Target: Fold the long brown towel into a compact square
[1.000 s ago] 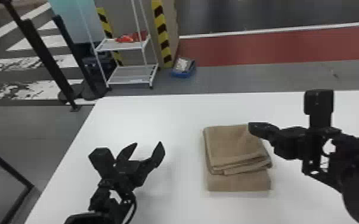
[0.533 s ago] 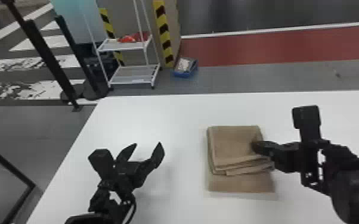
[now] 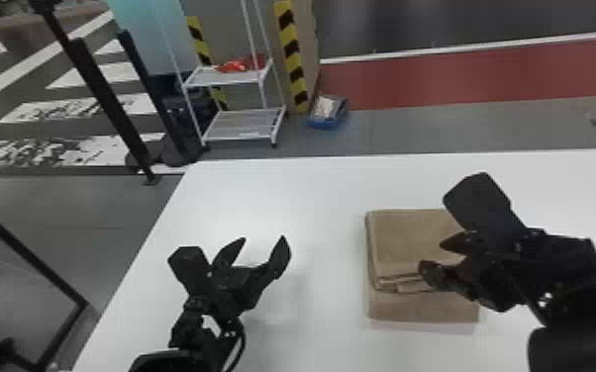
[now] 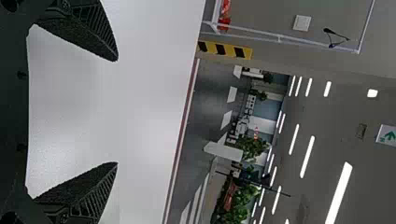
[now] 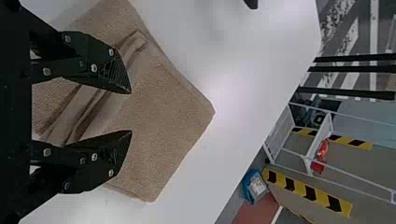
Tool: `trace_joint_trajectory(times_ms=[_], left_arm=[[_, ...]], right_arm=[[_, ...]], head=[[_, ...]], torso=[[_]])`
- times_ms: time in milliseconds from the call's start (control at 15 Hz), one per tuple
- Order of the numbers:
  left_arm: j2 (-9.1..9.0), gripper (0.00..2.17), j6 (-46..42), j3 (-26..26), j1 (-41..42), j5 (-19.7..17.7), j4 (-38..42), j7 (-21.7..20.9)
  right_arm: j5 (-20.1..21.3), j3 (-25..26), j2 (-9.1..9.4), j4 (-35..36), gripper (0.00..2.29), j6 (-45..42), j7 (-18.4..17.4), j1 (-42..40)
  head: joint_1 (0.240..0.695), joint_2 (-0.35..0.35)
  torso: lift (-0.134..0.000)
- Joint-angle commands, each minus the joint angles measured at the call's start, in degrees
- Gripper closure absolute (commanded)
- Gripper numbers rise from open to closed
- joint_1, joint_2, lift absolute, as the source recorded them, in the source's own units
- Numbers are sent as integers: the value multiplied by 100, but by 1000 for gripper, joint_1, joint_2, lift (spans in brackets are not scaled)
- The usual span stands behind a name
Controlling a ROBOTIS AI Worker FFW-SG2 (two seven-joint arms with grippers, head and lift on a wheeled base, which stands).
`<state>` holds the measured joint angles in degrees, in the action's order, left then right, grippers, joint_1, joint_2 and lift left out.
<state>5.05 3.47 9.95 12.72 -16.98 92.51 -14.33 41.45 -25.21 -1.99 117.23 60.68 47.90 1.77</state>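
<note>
Brown cloth towel (image 3: 401, 237) lies as a layered block on the white worktop (image 3: 322, 297). Black right gripper (image 3: 432, 256) is over it, jaws apart, empty; black left gripper (image 3: 263, 240) well apart, jaws also open. Should be light, limp, not fragile. Pinch the protruding bottom strip (image 3: 421, 309); upper layers may slip.

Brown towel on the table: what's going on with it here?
The robot's right gripper is over the brown towel, its fingers apart with no cloth pinched between them; whether they touch it is hard to tell. The towel lies on the white table, already folded into a small, roughly square stack, its upper layers ending short of the bottom one on the side nearest the robot. The left gripper is open above the table, off to the towel's left, handling nothing.
</note>
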Motion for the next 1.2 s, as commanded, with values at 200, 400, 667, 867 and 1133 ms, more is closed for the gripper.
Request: trace_joint_trajectory(times_ms=[200, 400, 667, 867, 1133], left_arm=[[5, 80, 1, 16, -6, 29, -5, 9], [5, 80, 18, 25, 3, 46, -5, 44], [-4, 80, 18, 42, 20, 73, -40, 70], [-4, 80, 1, 86, 55, 81, -49, 79], [-4, 80, -35, 113, 82, 73, -49, 79]], right_arm=[[891, -125, -381, -139, 83, -693, 686, -37], [1120, -379, -531, -596, 97, -1027, 950, 236], [1427, -968, -566, -1510, 130, -1133, 976, 772], [1260, -1021, -487, -1642, 151, -1115, 967, 965], [1181, -986, -460, -1563, 154, -1080, 1055, 983]], head=[[695, 278], [695, 275], [695, 281], [695, 289], [695, 311]], torso=[[-126], [-126], [-126], [-126], [-126]])
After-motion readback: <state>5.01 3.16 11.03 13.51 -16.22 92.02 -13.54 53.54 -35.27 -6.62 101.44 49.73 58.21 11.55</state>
